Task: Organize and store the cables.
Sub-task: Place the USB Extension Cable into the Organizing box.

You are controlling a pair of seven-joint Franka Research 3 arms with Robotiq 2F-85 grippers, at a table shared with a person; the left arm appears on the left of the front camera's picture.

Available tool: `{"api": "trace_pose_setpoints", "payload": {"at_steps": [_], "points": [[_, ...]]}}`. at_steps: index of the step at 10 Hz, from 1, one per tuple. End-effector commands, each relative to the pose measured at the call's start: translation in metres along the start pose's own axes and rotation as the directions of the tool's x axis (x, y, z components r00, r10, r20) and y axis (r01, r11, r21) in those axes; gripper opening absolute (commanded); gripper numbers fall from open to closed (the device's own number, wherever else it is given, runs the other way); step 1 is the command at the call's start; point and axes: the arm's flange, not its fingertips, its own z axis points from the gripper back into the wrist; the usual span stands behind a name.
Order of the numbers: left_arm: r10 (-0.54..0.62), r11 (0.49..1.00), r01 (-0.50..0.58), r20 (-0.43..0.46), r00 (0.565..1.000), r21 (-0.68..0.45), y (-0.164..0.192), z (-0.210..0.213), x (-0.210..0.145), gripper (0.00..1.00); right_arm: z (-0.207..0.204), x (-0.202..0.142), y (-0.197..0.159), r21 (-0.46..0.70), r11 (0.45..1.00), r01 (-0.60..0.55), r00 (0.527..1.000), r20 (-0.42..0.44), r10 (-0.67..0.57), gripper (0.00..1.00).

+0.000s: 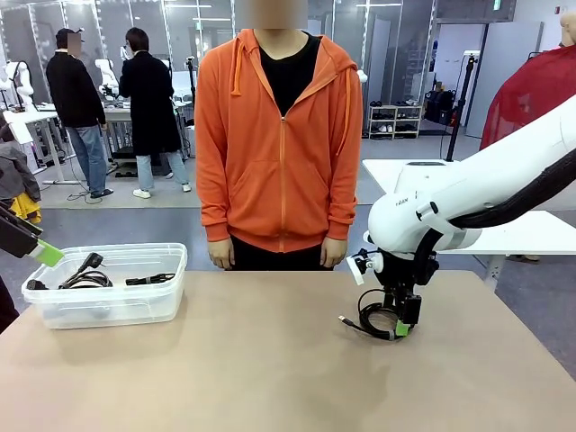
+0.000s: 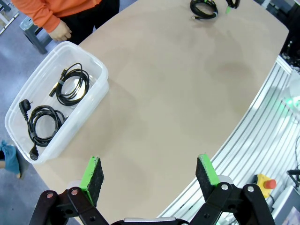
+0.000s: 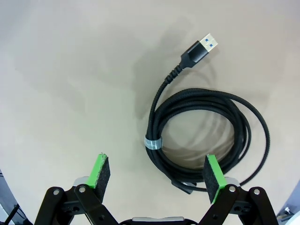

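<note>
Coiled cable (image 3: 201,136): I saw it lying on the worktop (image 1: 270,360) at the right, USB plug free.
Right claw (image 3: 157,176): I had it spread wide, low over that coil, one pad above the coil's near edge.
Stored cables (image 2: 56,105): two coils lay in the clear bin (image 1: 171,301), far left.
Left claw (image 2: 150,173): open, hovering high.
</note>
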Motion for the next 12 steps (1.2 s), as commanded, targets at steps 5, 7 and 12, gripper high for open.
{"api": "trace_pose_setpoints", "payload": {"at_steps": [5,7,12], "points": [[0.013,1.0,-0.014,0.01,1.0,0.008,-0.002,-0.002,0.0,1.0,-0.025,-0.008,0.007,0.009,1.0,-0.015,0.998,0.063,0.014,1.0],[0.013,1.0,-0.014,0.01,1.0,0.008,-0.002,-0.002,0.0,1.0,-0.031,-0.01,0.009,0.01,1.0,-0.01,0.999,0.049,0.009,1.0],[0.013,1.0,-0.014,0.01,1.0,0.008,-0.002,-0.002,0.0,1.0,-0.039,-0.008,0.013,-0.002,1.0,-0.015,0.999,0.039,0.015,0.62]]}}
